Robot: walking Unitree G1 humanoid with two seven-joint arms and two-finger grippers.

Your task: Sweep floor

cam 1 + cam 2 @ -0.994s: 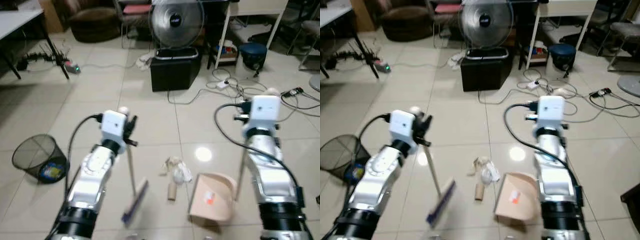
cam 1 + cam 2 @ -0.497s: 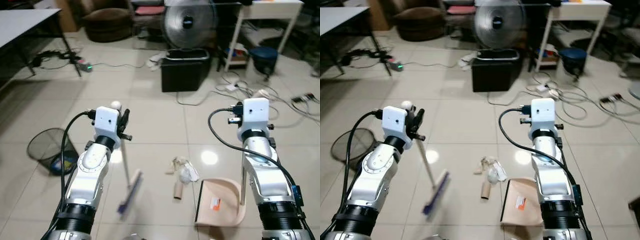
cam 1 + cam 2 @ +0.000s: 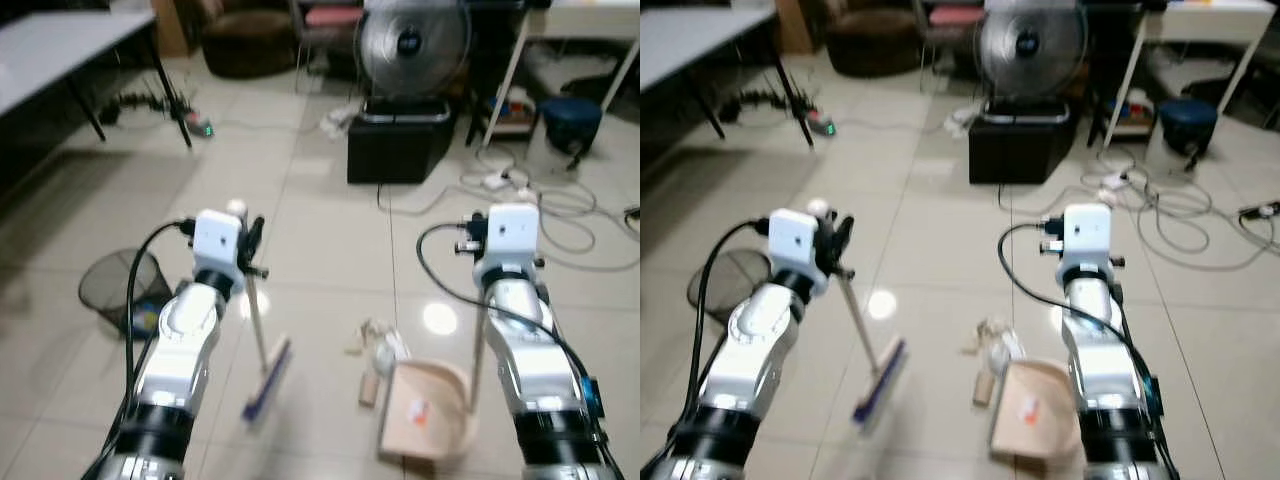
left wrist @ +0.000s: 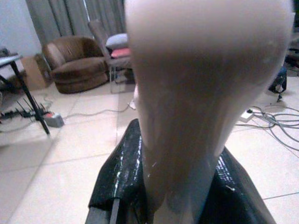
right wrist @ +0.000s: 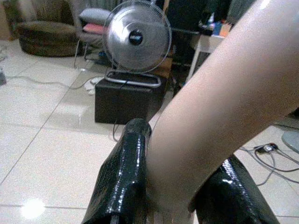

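Both silver arms are reaching forward, each hand gripping a pale handle.

The left arm is rising from the lower left of the head view, its hand (image 3: pixel 250 250) sitting left of centre with its black fingers (image 4: pixel 119 172) pressing against both sides of a broom handle (image 3: pixel 256 318). The right arm is rising from the lower right, bending slightly inward, its hand (image 3: pixel 478 240) sitting right of centre with its fingers (image 5: pixel 125 172) squeezing a dustpan handle (image 5: pixel 219 98). A black cable is looping off each wrist.
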